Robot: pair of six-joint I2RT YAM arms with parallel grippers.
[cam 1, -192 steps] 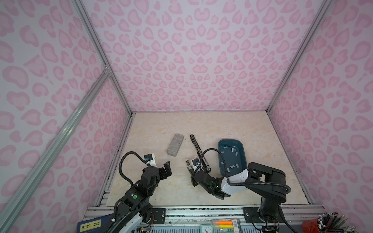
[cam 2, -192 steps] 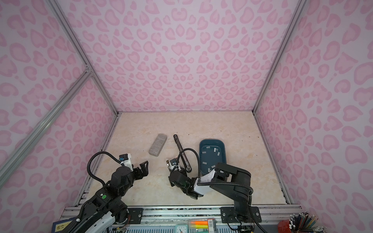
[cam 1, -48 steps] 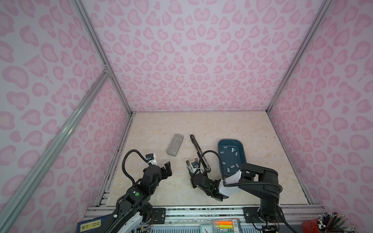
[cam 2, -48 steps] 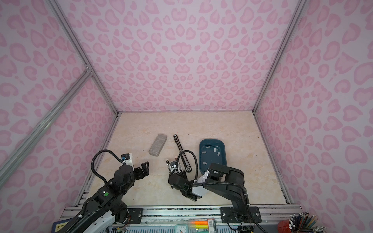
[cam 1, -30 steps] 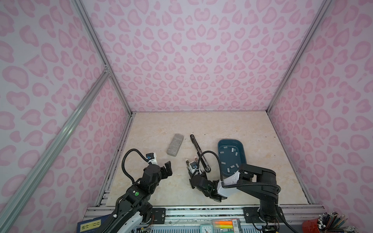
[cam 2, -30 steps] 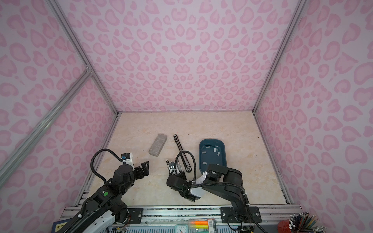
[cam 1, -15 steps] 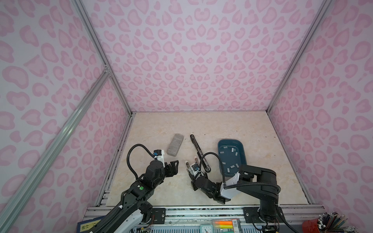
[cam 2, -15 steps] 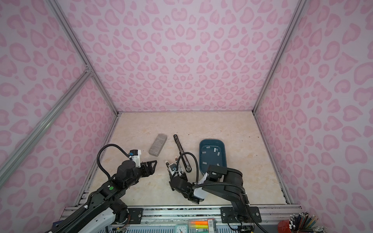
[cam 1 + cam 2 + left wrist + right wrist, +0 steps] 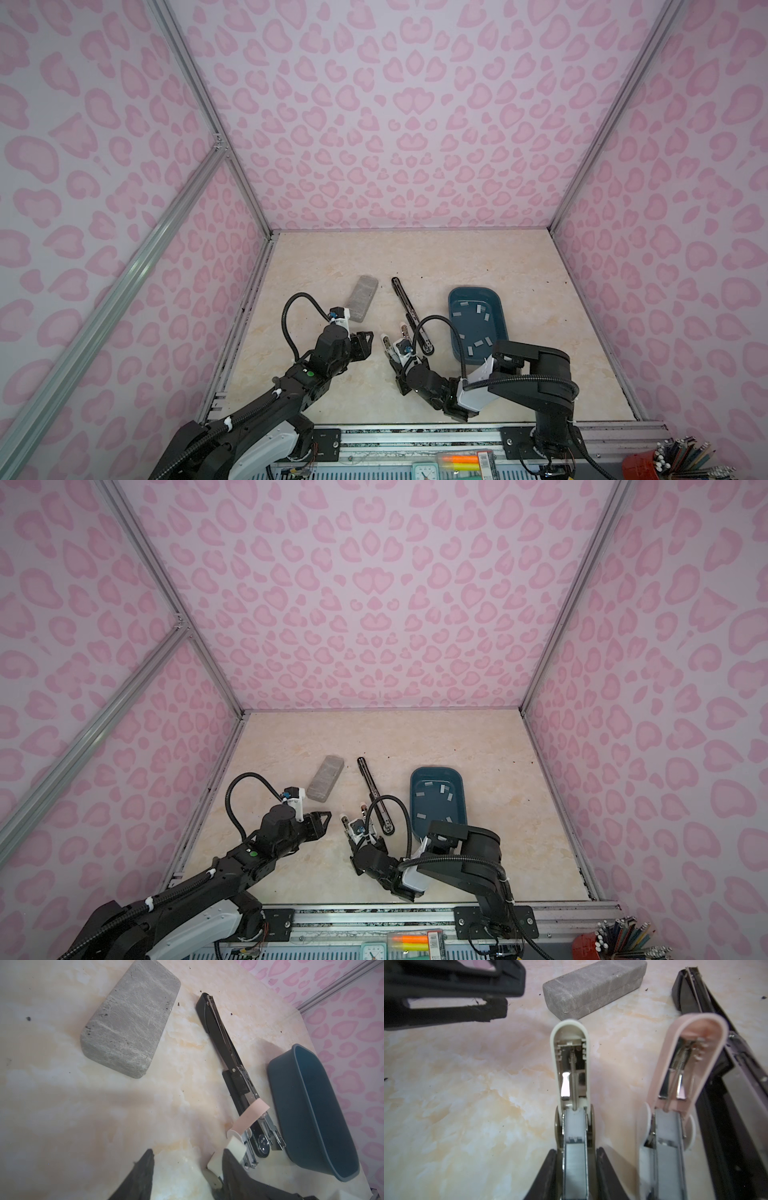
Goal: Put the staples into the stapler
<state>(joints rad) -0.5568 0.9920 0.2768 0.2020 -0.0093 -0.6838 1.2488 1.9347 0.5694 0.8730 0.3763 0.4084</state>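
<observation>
Three staplers sit left of the blue tray (image 9: pixel 473 289): a long black stapler (image 9: pixel 405 303) nearest, a pink stapler (image 9: pixel 691 1053), then a cream stapler (image 9: pixel 571 1064) clamped in the right gripper (image 9: pixel 576 1150). Farther left, the left gripper (image 9: pixel 188 1151) has its jaws apart and empty. One grey block (image 9: pixel 362 298) lies beyond. About eight staples (image 9: pixel 480 308) lie in the tray. Bare floor (image 9: pixel 415 257) runs behind it to the back wall (image 9: pixel 395 124).

A robotics lab test cell: pink-patterned panels (image 9: pixel 395 124) on aluminium framing (image 9: pixel 199 99) enclose a marble-look table (image 9: pixel 415 257), with the left arm (image 9: pixel 299 384) and right arm (image 9: pixel 536 365) bolted to a rail (image 9: pixel 415 440) along its near edge.
</observation>
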